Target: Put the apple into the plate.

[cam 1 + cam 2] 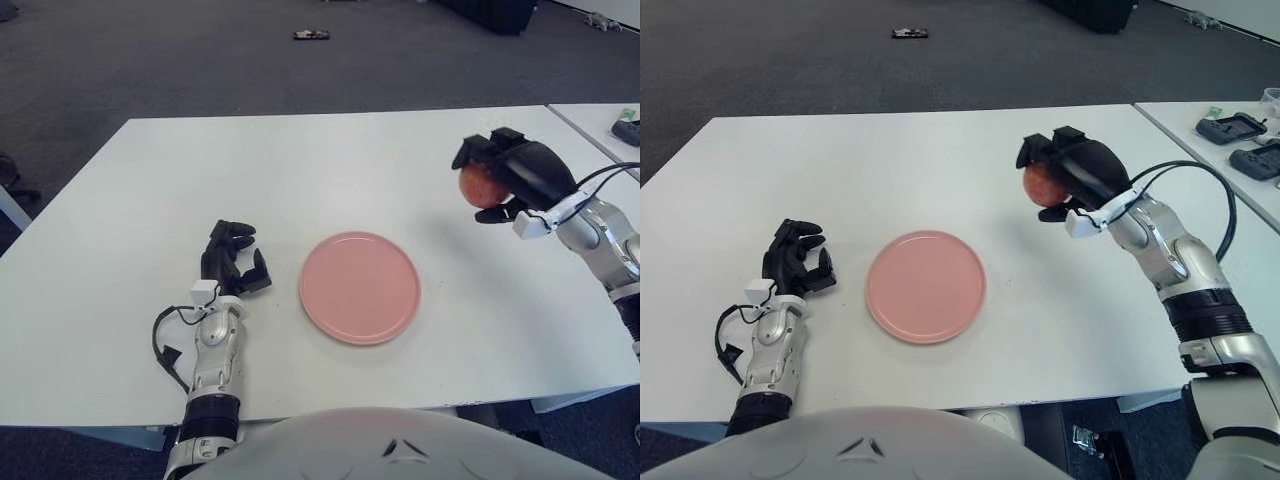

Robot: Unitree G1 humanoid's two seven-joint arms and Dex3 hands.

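Note:
My right hand [495, 180] is shut on a red apple [480, 186] and holds it above the white table [300, 170], to the right of the pink plate [360, 287]. The same apple [1041, 182] peeks out under the black fingers of my right hand [1060, 175] in the right eye view. The plate [926, 285] lies flat near the table's front with nothing in it. My left hand [232, 262] shows left of the plate, fingers curled and holding nothing.
A second white table [1230, 140] stands to the right with dark devices [1232, 127] on it. A small dark object [312, 35] lies on the grey carpet beyond the table.

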